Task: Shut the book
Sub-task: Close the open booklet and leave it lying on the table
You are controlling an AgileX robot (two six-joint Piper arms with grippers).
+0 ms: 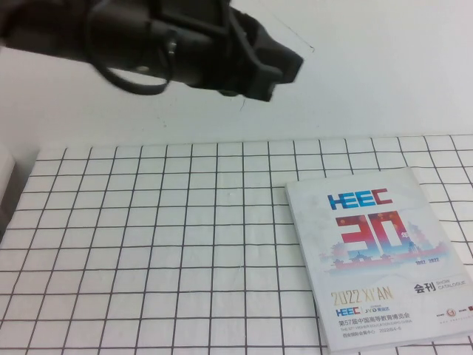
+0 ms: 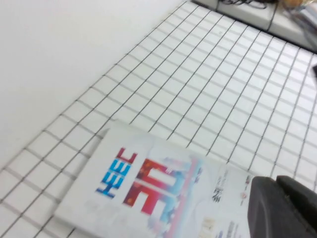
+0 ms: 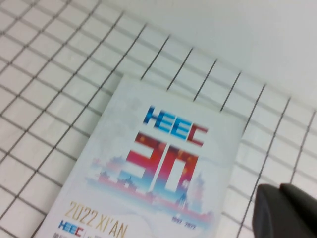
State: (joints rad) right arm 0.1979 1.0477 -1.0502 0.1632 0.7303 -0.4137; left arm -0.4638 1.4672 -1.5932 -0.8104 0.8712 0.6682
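Note:
The book [image 1: 380, 259] lies closed and flat on the grid-lined table at the right, its white cover with "HEEC 30" facing up. It also fills the left wrist view, book [image 2: 148, 188], and the right wrist view, book [image 3: 153, 168]. My left arm [image 1: 185, 44] is a dark blurred shape high across the top of the high view, well above the table. My left gripper [image 2: 277, 181] hovers above the book's edge, shut and holding nothing. My right gripper [image 3: 280, 189] hangs off the book's side, shut and holding nothing; it does not show in the high view.
The white table [image 1: 148, 244] with black grid lines spreads left of the book. A plain white surface [image 1: 369, 96] lies beyond the grid. Grey equipment with cables [image 2: 257, 12] sits past the grid's edge in the left wrist view.

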